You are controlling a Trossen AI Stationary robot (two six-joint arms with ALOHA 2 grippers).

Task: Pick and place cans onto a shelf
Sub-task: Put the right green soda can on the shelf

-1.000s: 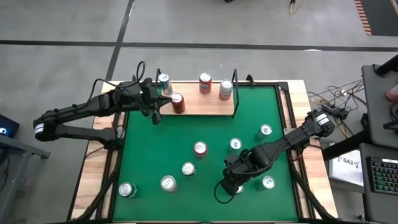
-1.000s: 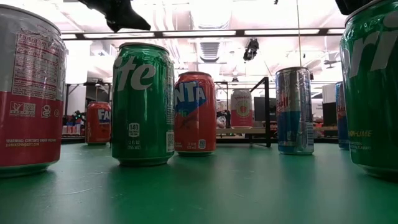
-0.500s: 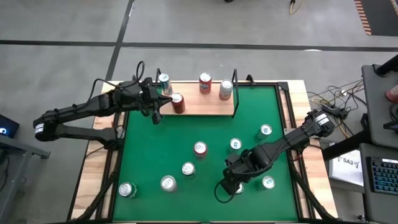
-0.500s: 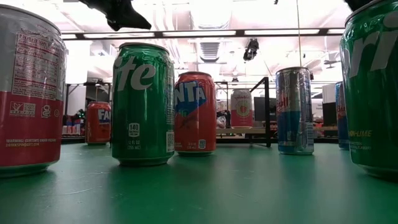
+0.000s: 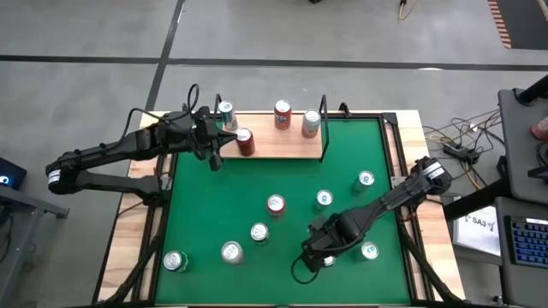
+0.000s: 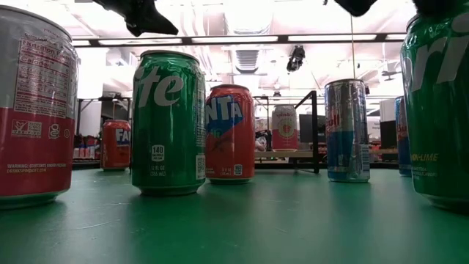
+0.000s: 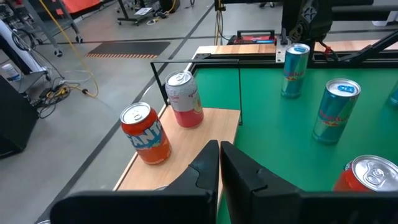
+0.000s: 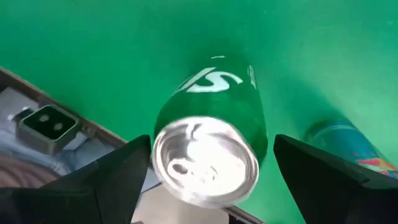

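High view: a green-topped table [image 5: 214,222] with wood edges stands on a grey concrete floor, and the shelf [image 5: 278,145], a light-wood board with black wire uprights, lies along the table's far edge with its long side running left to right. Four cans stand upright on the shelf, silver tops facing the camera: a blue one [image 5: 227,114], a red one [image 5: 245,141], another red one [image 5: 282,113] and a pale one [image 5: 311,123]. Further cans stand upright and scattered on the green surface. The left gripper [image 5: 215,156] hovers just beside the red can at the shelf's left end; the right gripper [image 5: 318,259] is low over a can [image 5: 328,259] near the table's front edge. Low view: every can's long axis is vertical; a green can [image 6: 168,121] shows the letters "ite", a red can [image 6: 229,133] reads "NTA", and a large green can [image 6: 438,103] at the right edge reads "LIME" low down. Left wrist view: the left gripper [image 7: 219,163] has its fingers pressed together on nothing; beyond it an orange-red Fanta can [image 7: 145,133] and a pale can [image 7: 185,99] stand upright on the board. Right wrist view: the right gripper [image 8: 205,162] stands wide, its fingers [image 8: 122,171] on either side of an upright green can [image 8: 211,134], not touching it, its silver top toward the lens; a blue can [image 8: 345,144] stands near.
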